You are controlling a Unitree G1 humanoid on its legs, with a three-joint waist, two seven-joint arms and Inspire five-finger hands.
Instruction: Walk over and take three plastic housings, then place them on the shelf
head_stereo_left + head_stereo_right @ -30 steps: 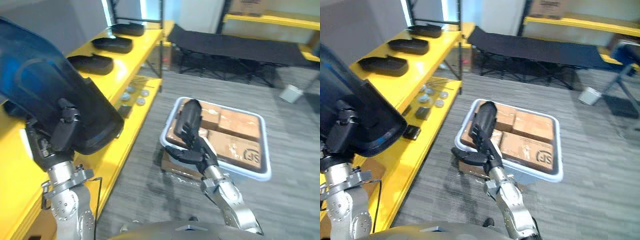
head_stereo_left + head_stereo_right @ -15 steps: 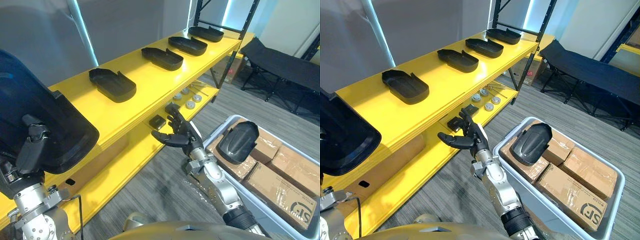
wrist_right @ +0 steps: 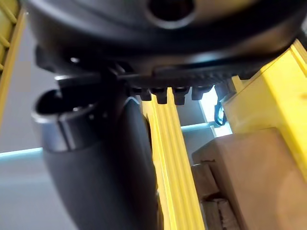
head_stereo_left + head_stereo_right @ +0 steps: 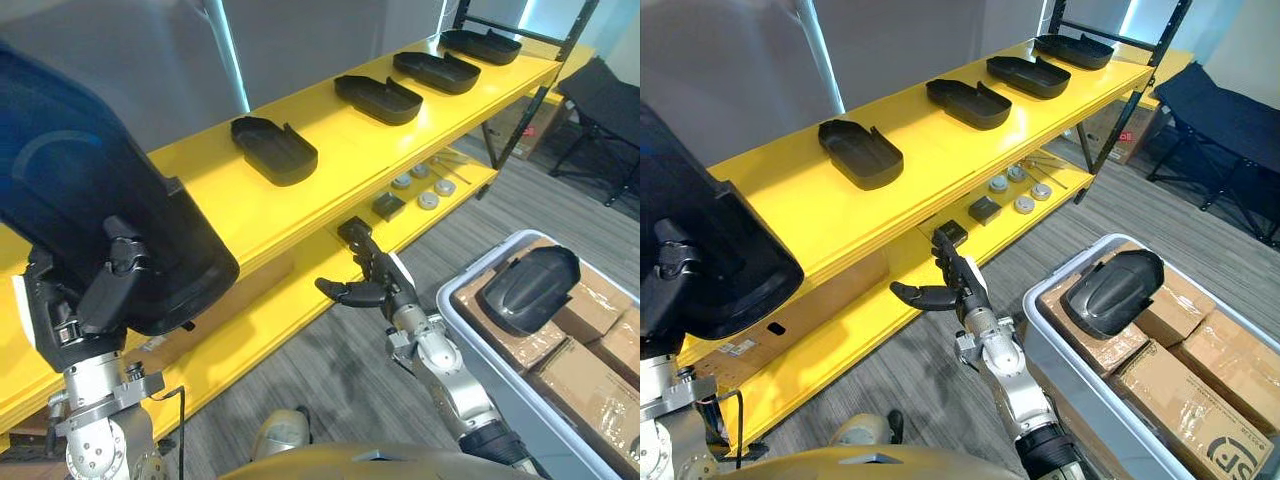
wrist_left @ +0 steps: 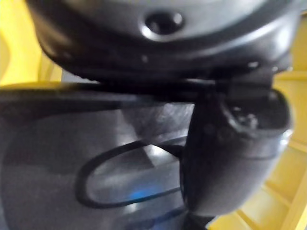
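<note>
The left arm is standing upright at the lower left. The left hand (image 4: 100, 300) is curling its fingers and thumb round the near rim of a large dark plastic housing (image 4: 90, 190), clamping it firmly. The housing is sitting above and around this hand, tilted, with its broad back facing up. In the left wrist view the thumb (image 5: 230, 158) is pressing flat against the housing's dark surface.

The right arm is reaching in from the lower right, its forearm sloping up towards the yellow shelf (image 4: 330, 150). The right hand (image 4: 372, 282) is holding nothing: its fingers are lying straight and together and its thumb is sticking out sideways. It is hanging over the grey floor, just short of the shelf's lower board (image 4: 290, 305). Just past its fingertips a small black box (image 4: 953, 232) is lying on that board, with a second black box (image 4: 387, 206) and some round discs (image 4: 427, 200) farther along.

Above and beyond the right hand, four more housings are lying in a row on the top board: (image 4: 275, 150), (image 4: 378, 98), (image 4: 437, 70) and (image 4: 482, 45). Out to this hand's right, a pale bin (image 4: 1040, 330) is carrying cardboard boxes (image 4: 1185, 395), and another housing (image 4: 528, 290) is resting on them.
</note>
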